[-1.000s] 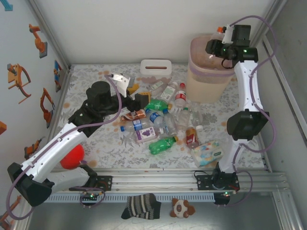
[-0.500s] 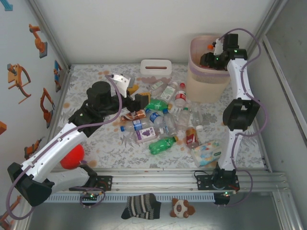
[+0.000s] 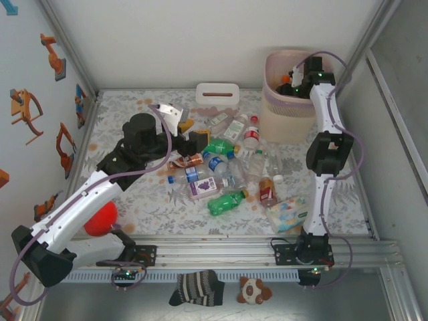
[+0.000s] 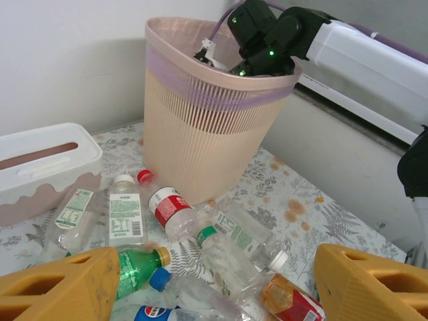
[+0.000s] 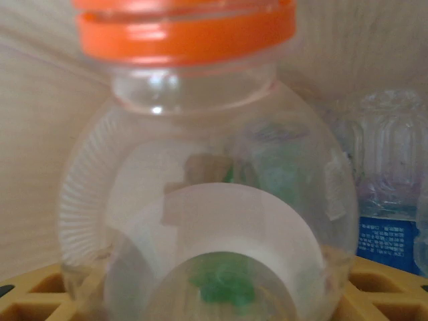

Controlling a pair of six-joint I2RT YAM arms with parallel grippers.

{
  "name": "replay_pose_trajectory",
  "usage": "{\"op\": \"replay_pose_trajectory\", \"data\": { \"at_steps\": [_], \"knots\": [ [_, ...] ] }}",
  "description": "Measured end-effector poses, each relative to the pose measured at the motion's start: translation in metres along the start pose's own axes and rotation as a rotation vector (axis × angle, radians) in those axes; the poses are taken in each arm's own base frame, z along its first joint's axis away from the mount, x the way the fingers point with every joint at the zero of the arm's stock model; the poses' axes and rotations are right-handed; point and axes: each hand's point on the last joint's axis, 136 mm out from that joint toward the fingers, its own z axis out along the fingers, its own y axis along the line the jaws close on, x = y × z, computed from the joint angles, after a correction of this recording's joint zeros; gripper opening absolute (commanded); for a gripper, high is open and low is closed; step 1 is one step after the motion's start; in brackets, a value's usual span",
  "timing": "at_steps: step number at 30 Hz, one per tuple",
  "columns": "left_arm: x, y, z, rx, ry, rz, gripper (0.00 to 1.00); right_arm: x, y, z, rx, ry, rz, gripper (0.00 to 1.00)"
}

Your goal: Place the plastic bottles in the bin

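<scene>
From above, your right claw (image 3: 293, 79) hangs inside the mouth of the bin (image 3: 277, 114) at the far right corner, while the left claw (image 3: 194, 139) hovers over the loose bottles (image 3: 224, 170) heaped mid-surface (image 3: 120, 101). In the left wrist view, the left claw (image 4: 214, 291) stands spread and empty, with bottles (image 4: 167, 210) lying just beneath. The bin (image 4: 200, 127) stands beyond, the right arm dipped past its rim. In the right wrist view, an orange-capped bottle (image 5: 200, 200) sits between the yellow fingers (image 5: 388, 294), with the bin wall close behind. The view is too tight to tell whether the claw pinches it or merely flanks it. Spread the fingers fully, let the bottle fall clear, then lift straight up so nothing snags the rim.
</scene>
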Motion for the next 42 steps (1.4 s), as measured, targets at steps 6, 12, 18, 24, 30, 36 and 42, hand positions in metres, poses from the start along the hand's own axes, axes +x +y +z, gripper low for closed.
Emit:
{"op": "replay_pose_trajectory", "data": {
  "at_steps": [6, 12, 18, 24, 30, 36, 42],
  "knots": [
    [0.006, 0.003, 0.004, -0.011, 0.021, -0.001, 0.76, 0.006, -0.004, 0.008, 0.0, 0.028, 0.016, 0.75],
    [0.017, 0.01, 0.01, -0.035, 0.066, -0.004, 0.76, -0.002, 0.001, 0.0, -0.007, -0.002, 0.015, 0.78],
    [0.024, 0.015, 0.01, -0.067, 0.098, 0.001, 0.76, -0.01, 0.01, -0.018, -0.011, -0.04, 0.006, 0.78],
    [0.03, 0.024, 0.008, -0.117, 0.135, 0.02, 0.76, -0.024, 0.031, -0.062, -0.019, -0.125, -0.031, 0.78],
    [0.049, 0.038, 0.008, -0.185, 0.225, 0.046, 0.76, -0.036, 0.057, -0.119, -0.031, -0.233, -0.076, 0.78],
    [0.069, 0.051, 0.008, -0.245, 0.343, 0.083, 0.76, -0.035, 0.076, -0.163, -0.04, -0.309, -0.106, 0.77],
    [0.094, 0.062, 0.005, -0.278, 0.47, 0.13, 0.75, -0.02, 0.087, -0.189, -0.046, -0.339, -0.102, 0.77]
  ]
}}
